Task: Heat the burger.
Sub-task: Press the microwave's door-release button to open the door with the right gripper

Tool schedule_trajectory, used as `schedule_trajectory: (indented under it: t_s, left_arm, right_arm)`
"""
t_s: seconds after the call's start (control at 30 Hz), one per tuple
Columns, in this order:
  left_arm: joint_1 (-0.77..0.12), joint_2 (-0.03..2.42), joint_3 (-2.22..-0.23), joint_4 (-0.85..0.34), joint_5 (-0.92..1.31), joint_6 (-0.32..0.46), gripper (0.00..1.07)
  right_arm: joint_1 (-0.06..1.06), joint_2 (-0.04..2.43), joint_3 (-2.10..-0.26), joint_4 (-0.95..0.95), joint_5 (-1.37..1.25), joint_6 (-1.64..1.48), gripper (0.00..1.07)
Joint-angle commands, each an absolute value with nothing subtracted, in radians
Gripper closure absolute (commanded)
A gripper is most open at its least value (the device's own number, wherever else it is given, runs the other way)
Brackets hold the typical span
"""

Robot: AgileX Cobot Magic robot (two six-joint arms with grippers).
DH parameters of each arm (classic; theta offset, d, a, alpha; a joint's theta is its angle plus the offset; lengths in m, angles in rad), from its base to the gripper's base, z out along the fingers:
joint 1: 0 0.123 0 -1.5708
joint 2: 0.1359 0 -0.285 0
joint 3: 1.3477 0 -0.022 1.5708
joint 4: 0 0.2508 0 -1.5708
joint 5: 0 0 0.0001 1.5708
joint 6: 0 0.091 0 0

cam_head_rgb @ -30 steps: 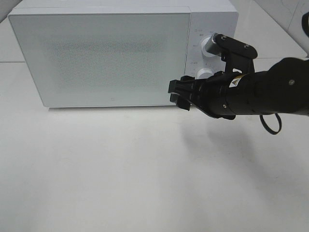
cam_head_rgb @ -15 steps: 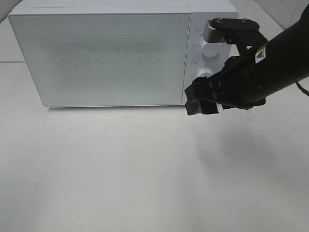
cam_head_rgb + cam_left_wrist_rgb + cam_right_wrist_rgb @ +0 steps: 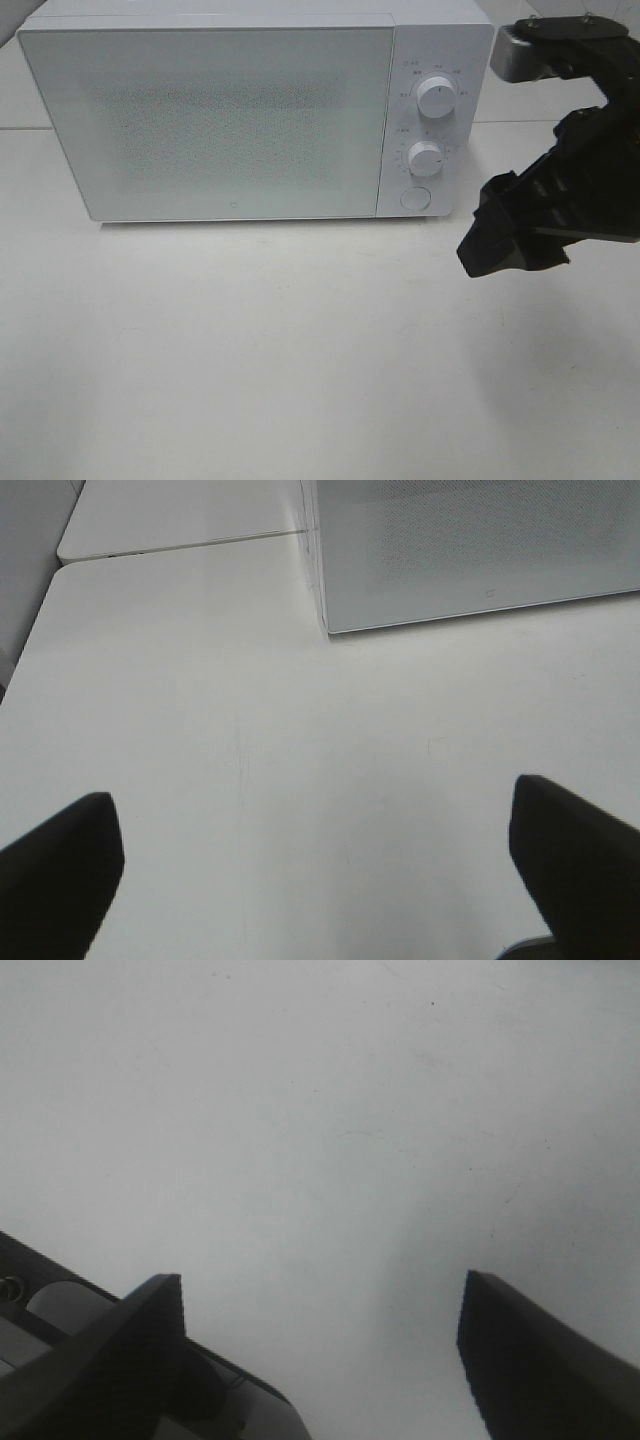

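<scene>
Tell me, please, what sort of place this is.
Probably a robot test bench set up as a small kitchen corner, not a real home kitchen. A white microwave, door shut, with two dials, stands on a plain white table, and the black right gripper hangs open near it.

Blocked at the back by the white microwave [image 3: 210, 110], door shut. Open stretch of table [image 3: 250, 350] along its whole front. Narrowed on the right by the right gripper [image 3: 510, 255], hanging above the tabletop.
</scene>
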State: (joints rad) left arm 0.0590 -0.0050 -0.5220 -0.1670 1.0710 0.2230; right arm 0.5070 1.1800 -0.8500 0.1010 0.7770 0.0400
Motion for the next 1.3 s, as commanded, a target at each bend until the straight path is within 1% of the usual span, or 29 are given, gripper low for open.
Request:
schedule_trajectory:
  t_s: [0.03,0.2,0.27,0.47,0.53,0.57,0.63,0.67,0.7,0.83,0.87,0.9,0.93,0.97,1.0,1.03,1.07,1.3]
  left_arm:
    - [0.061,-0.021,-0.518,-0.173,1.074,0.218,0.09]
    - [0.061,-0.021,-0.518,-0.173,1.074,0.218,0.09]
    - [0.061,-0.021,-0.518,-0.173,1.074,0.218,0.09]
    - [0.061,-0.021,-0.518,-0.173,1.074,0.218,0.09]
    - [0.061,-0.021,-0.518,-0.173,1.074,0.218,0.09]
    - [0.061,-0.021,-0.518,-0.173,1.074,0.218,0.09]
    - [0.061,-0.021,-0.518,-0.173,1.074,0.218,0.09]
    - [0.061,-0.021,-0.518,-0.173,1.074,0.218,0.09]
    - [0.061,-0.021,-0.518,-0.173,1.074,0.218,0.09]
    - [0.061,-0.021,-0.518,-0.173,1.074,0.218,0.09]
    - [0.061,-0.021,-0.518,-0.173,1.074,0.218,0.09]
    - [0.061,-0.021,-0.518,-0.173,1.074,0.218,0.09]
    - [0.061,-0.021,-0.518,-0.173,1.074,0.218,0.09]
    - [0.061,-0.021,-0.518,-0.173,1.074,0.218,0.09]
    - [0.061,-0.021,-0.518,-0.173,1.074,0.218,0.09]
    - [0.061,-0.021,-0.518,-0.173,1.074,0.218,0.09]
    - [0.061,-0.021,-0.518,-0.173,1.074,0.218,0.09]
    - [0.061,-0.021,-0.518,-0.173,1.074,0.218,0.09]
  right_arm:
    - [0.503,1.137,-0.856,0.09,0.835,0.019,0.32]
    - [0.503,1.072,-0.85,0.086,0.897,0.017,0.32]
    - [0.503,1.001,-0.85,0.086,0.971,0.0,0.32]
    - [0.503,0.914,-0.849,0.082,1.022,0.0,0.32]
    - [0.501,0.783,-0.812,0.047,1.02,0.0,0.32]
    - [0.501,0.783,-0.812,0.047,1.02,0.0,0.32]
    - [0.501,0.681,-0.766,0.0,1.02,0.017,0.32]
    - [0.501,0.681,-0.766,0.0,1.02,0.017,0.32]
    - [0.501,0.613,-0.742,-0.015,1.023,0.054,0.32]
    - [0.498,0.526,-0.72,-0.015,1.025,0.108,0.31]
    - [0.487,0.498,-0.713,-0.011,1.025,0.118,0.31]
    - [0.453,0.451,-0.698,-0.014,1.027,0.124,0.31]
    - [0.453,0.451,-0.698,-0.014,1.027,0.124,0.31]
    - [0.429,0.425,-0.689,-0.017,1.027,0.12,0.31]
    - [0.379,0.374,-0.672,-0.017,1.035,0.097,0.31]
    - [0.379,0.374,-0.672,-0.017,1.035,0.097,0.31]
    - [0.342,0.328,-0.656,-0.017,1.053,0.08,0.31]
    - [0.257,0.165,-0.589,-0.019,1.061,0.076,0.31]
